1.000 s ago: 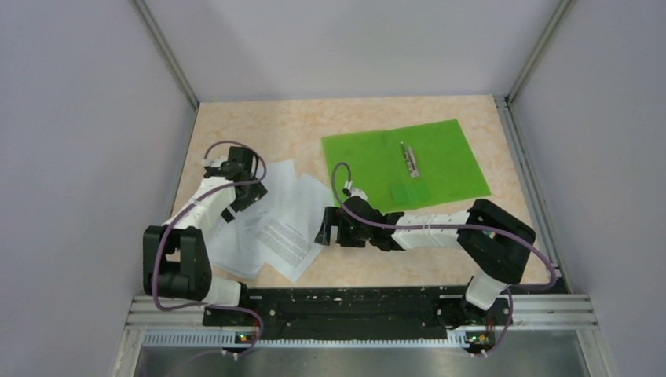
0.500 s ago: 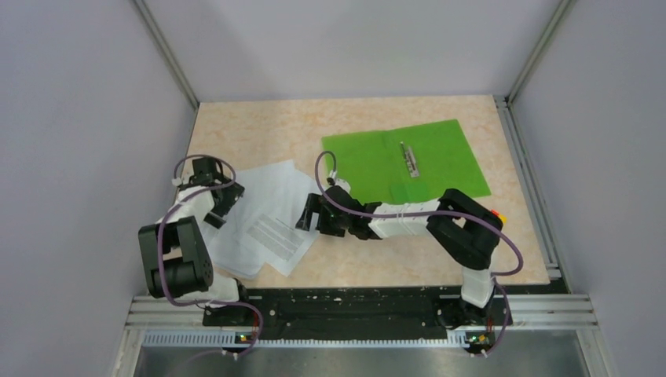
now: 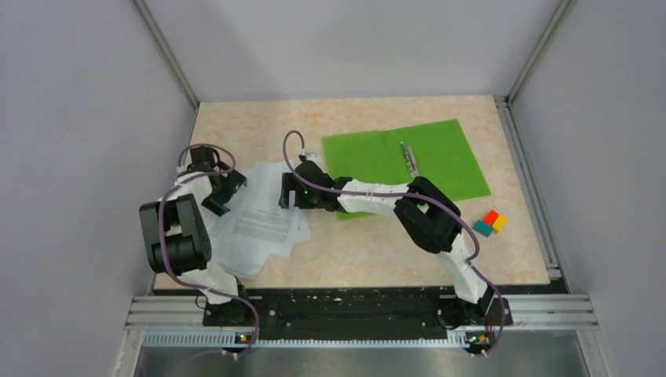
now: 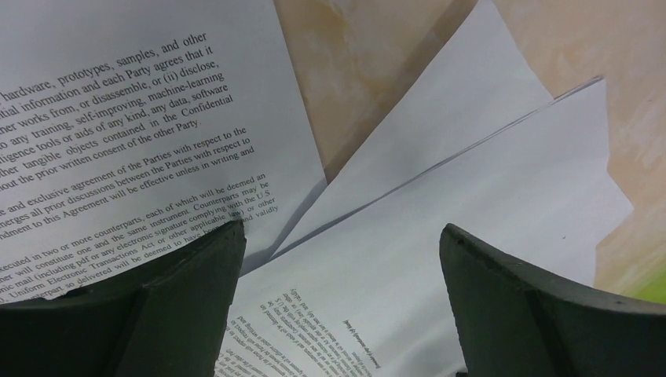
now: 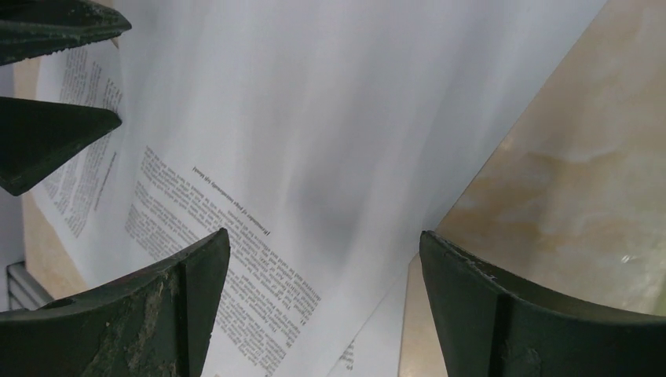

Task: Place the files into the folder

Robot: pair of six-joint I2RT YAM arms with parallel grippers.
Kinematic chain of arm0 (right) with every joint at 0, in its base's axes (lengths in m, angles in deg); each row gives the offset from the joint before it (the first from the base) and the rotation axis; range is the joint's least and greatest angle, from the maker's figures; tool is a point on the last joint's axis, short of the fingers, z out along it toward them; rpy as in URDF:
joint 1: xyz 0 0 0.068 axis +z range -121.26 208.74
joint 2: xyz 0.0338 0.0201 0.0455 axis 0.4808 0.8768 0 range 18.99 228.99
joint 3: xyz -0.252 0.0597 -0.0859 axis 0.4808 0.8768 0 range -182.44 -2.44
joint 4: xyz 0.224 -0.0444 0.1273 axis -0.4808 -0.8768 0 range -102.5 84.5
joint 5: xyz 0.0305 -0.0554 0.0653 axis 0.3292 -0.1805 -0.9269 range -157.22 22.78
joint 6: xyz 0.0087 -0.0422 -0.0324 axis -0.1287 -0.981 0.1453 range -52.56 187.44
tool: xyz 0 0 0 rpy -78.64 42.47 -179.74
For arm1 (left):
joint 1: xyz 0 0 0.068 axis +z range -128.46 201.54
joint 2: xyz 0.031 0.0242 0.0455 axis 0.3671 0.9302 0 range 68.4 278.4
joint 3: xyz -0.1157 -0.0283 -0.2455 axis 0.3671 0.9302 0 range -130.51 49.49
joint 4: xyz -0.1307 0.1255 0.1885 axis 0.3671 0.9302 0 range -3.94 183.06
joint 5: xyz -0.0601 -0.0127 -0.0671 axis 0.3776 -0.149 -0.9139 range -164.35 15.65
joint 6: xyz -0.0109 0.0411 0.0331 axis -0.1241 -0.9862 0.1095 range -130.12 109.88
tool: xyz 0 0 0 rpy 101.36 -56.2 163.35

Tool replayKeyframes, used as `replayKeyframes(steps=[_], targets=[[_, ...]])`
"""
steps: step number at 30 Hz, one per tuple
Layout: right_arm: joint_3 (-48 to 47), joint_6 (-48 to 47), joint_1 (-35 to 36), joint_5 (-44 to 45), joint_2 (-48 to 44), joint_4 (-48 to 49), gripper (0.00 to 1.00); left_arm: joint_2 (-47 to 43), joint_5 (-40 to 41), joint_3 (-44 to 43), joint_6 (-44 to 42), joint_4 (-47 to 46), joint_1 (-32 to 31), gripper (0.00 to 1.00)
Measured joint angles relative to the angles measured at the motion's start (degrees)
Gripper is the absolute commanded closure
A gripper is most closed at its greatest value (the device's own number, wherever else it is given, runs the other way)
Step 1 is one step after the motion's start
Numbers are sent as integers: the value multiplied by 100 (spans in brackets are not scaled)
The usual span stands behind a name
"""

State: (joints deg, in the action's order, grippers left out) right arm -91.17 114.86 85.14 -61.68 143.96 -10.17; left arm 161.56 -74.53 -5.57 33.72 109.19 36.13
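The files (image 3: 255, 224) are loose white printed sheets, fanned out and overlapping on the left of the table. The open green folder (image 3: 428, 161) lies flat at the back right, with a metal clip (image 3: 409, 159) along its spine. My left gripper (image 3: 222, 195) hovers open over the sheets' left side, and the left wrist view shows the files (image 4: 377, 283) between its fingers (image 4: 188, 298), ungripped. My right gripper (image 3: 288, 195) is open at the sheets' right edge. In the right wrist view the files (image 5: 314, 118) lie under its fingers (image 5: 487, 306), and the left gripper's fingertips (image 5: 55, 133) show at top left.
A small cluster of coloured blocks (image 3: 491, 222) sits on the table right of the right arm's elbow. Grey walls close in the table on the left, back and right. A metal rail (image 3: 353, 310) runs along the near edge.
The right arm has swung left and back to the sheets' right edge, uncovering the coloured blocks. The sheets have bunched up leftward. The left gripper has shifted left over them.
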Motion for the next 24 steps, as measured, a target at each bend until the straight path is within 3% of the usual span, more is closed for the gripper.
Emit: replayKeyframes(steps=[6,13,24], targets=[[-614,-732,-262,-61,216,-728,8,-59,118,17,20,210,-7,2],[-798,-1049,-479,-264,269,-1086,7,-1770,1578,590,750,1115,105,2],[-1725,-1340,-719,-739,846,-1298,7,-3412,1690,2275,1145,1193,1528,2]])
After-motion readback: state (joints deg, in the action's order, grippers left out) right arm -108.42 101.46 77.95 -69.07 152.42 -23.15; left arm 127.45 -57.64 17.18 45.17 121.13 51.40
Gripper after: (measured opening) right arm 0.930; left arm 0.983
